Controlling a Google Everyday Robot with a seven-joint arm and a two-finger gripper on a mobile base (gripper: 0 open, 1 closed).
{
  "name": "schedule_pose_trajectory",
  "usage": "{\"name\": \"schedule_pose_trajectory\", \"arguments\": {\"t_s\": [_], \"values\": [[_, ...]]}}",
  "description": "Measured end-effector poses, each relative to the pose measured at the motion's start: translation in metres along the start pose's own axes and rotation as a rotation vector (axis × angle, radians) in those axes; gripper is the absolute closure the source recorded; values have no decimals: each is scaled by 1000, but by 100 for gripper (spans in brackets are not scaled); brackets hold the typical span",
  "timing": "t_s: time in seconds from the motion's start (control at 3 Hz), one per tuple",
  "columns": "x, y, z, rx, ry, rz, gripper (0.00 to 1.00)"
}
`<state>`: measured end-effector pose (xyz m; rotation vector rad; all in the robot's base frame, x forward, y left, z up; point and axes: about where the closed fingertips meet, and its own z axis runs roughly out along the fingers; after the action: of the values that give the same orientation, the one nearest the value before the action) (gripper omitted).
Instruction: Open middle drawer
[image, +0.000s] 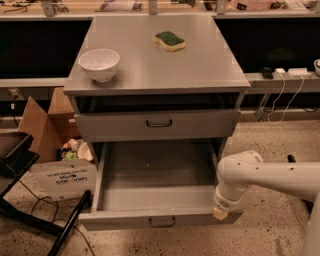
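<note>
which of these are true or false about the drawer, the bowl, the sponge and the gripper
1. The middle drawer is pulled out. True.
2. The white bowl sits inside the open drawer. False: it stands on the cabinet top, near the left front corner.
3. The gripper is at the open drawer's front corner, on the picture's right. True.
4. The sponge lies on the floor. False: it lies on the cabinet top, behind and to the right of the bowl.
</note>
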<state>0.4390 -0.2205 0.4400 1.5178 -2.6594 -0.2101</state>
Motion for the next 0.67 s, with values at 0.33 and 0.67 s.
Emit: {"name": "schedule_pose_trajectory", "arguments": {"t_s": [0.33,0.67], "values": [[7,8,-1,-8,5,17,100],[3,14,-6,-8,-28,50,100]]}}
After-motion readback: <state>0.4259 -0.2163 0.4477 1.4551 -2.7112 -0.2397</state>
